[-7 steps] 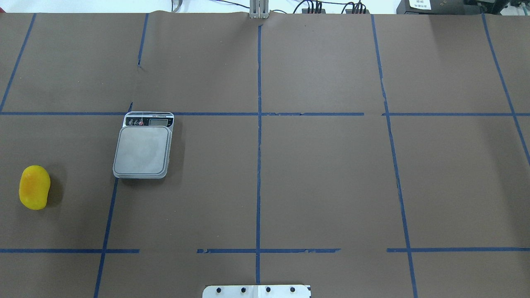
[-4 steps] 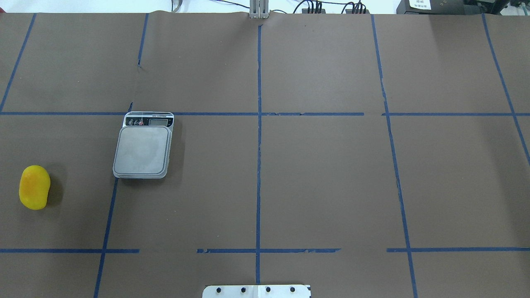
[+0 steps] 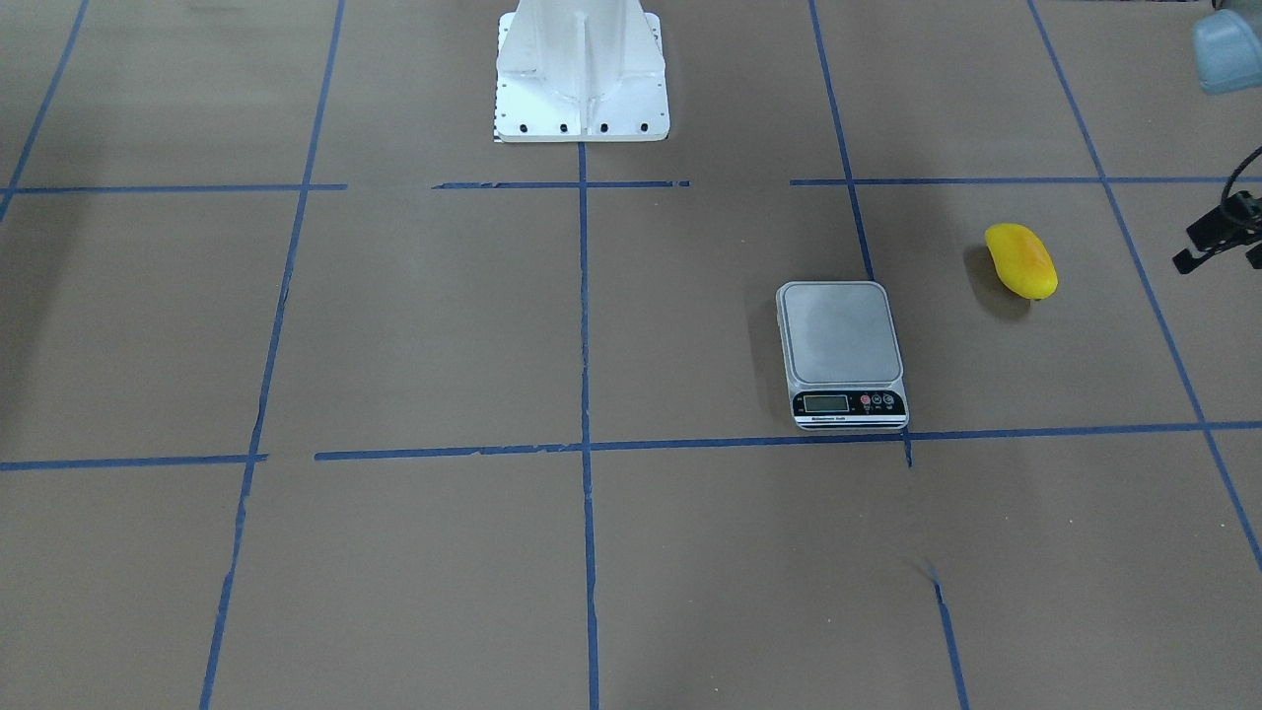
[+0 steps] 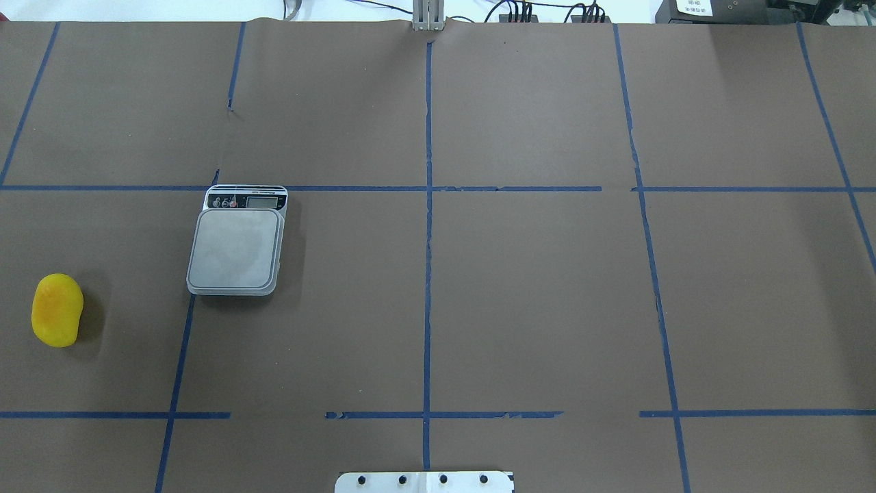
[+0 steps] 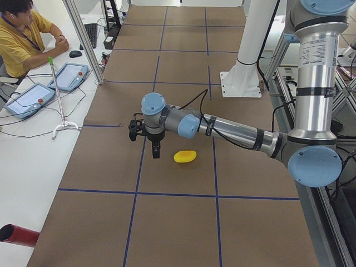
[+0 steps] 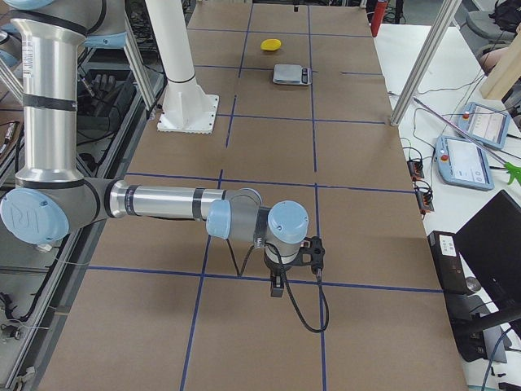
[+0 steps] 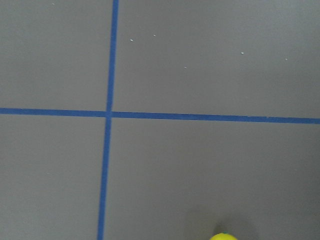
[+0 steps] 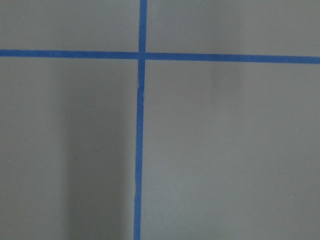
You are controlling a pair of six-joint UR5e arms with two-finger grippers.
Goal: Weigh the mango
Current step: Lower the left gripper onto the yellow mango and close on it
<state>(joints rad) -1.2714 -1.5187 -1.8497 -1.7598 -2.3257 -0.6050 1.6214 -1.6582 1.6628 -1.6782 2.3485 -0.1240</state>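
The table [image 4: 547, 308], brown paper crossed with blue tape, looked the same in the overhead view as it had a second earlier: nothing on it had shifted. The left arm [image 5: 233, 129] stretched low across the left end of the table. The right arm [image 6: 163, 201] reached out over the right end, well apart from everything the task needed.

The scale [image 4: 236, 248] sat left of centre with its platform bare and its display on the far side. The mango [image 4: 57, 310] lay on the paper to the left of the scale and a little nearer, clear of it, with its orange blush up.

The left gripper [image 5: 156, 149] hung above the table just left of the mango, not touching it. Its wrist camera caught only the fruit's tip at the bottom edge of the picture. How wide its jaws stood could not be told, since only dark parts of it showed at the edge of the front view. The right gripper [image 6: 277, 285] pointed down at bare paper, and its opening could not be told either.

With mango and scale both unmoved, the weighing had likely not begun; the pick-up was probably the step in hand, and it seemed to fall to the left arm
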